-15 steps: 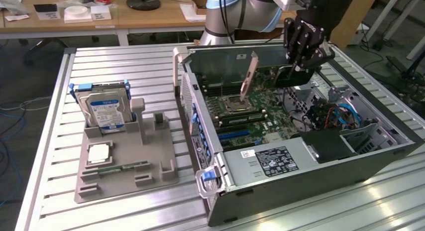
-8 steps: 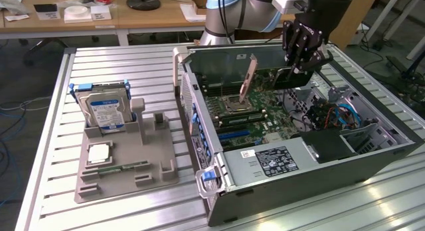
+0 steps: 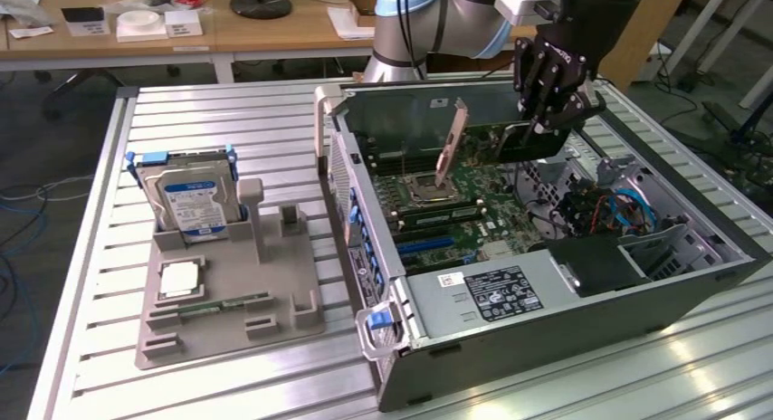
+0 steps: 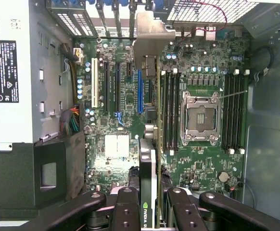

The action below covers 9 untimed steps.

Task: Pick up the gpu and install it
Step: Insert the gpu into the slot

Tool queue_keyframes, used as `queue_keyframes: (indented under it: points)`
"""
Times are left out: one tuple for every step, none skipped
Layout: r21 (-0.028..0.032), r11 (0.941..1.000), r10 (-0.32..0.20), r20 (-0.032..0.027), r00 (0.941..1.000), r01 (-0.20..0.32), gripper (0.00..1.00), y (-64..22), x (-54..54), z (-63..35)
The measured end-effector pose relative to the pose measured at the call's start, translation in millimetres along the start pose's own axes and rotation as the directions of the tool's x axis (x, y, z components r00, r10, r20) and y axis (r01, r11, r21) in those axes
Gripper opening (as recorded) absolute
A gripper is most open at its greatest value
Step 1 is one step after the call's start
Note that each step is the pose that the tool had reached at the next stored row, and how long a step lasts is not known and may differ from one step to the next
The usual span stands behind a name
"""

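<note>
Gripper (image 3: 549,119), the black two-finger one on the arm, is seen partly closed and clamped on the gpu (image 3: 531,142), a thin flat dark expansion card with a long pale metal bracket (image 3: 450,141) at one end. So yeah, the card is properly pinched and nothing else is held. In the wrist view the card is caught edge-on between the black fingers (image 4: 125,207), with a green logo shown on its edge and the bracket pointed toward the case wall with the slot openings. The gpu is held up in the air over the green motherboard (image 3: 483,216) inside the open dark grey tower case (image 3: 725,248), which is laid on its side on the ribbed aluminium bench (image 3: 242,121), toward the exterior view's right. It is not seated in any slot, and the bracket is seen tilted above the square silver CPU socket (image 3: 433,192). A grey power supply box with a black-and-white label (image 3: 447,298) is fitted at the case end nearest the bench's front edge. Over by the bench edge at the exterior view's left, a grey plastic fixture tray (image 3: 205,334) is parked. A thick silver hard drive with a blue-white label (image 3: 187,203) is stood upright in it, and a small narrow green memory stick (image 3: 224,302) is stood on its long edge nearer its front.
</note>
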<state>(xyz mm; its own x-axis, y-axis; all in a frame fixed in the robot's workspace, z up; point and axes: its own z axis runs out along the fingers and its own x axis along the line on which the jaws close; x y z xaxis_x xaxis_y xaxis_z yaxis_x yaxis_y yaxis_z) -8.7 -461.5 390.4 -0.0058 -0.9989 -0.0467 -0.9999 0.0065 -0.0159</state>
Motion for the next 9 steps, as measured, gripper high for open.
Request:
queue_keyframes:
  points:
    - [0.0000, 1.0000, 0.000, 0.0000, 1.0000, 0.000, 0.27, 0.0, 0.0, 0.2]
    - [0.0004, 1.0000, 0.000, 0.0002, 1.0000, 0.000, 0.27, 0.0, 0.0, 0.9]
    - [0.0012, 1.0000, 0.000, 0.0002, 1.0000, 0.000, 0.27, 0.1, 0.1, 2.0]
    - [0.0020, 1.0000, 0.000, 0.0000, 1.0000, 0.000, 0.27, 0.2, 0.2, 3.4]
    - [0.0032, 1.0000, 0.000, 0.0000, 1.0000, 0.000, 0.27, 0.3, 0.2, 4.8]
    - [0.0042, 1.0000, 0.000, 0.0001, 1.0000, 0.000, 0.27, 0.3, 0.3, 5.9]
    - [0.0045, 1.0000, 0.000, 0.0000, 1.0000, 0.000, 0.27, 0.3, 0.3, 6.2]
    - [0.0045, 1.0000, 0.000, -0.0001, 1.0000, 0.000, 0.27, 0.3, 0.3, 6.2]
    - [0.0045, 1.0000, 0.000, -0.0002, 1.0000, 0.000, 0.27, 0.3, 0.3, 6.2]
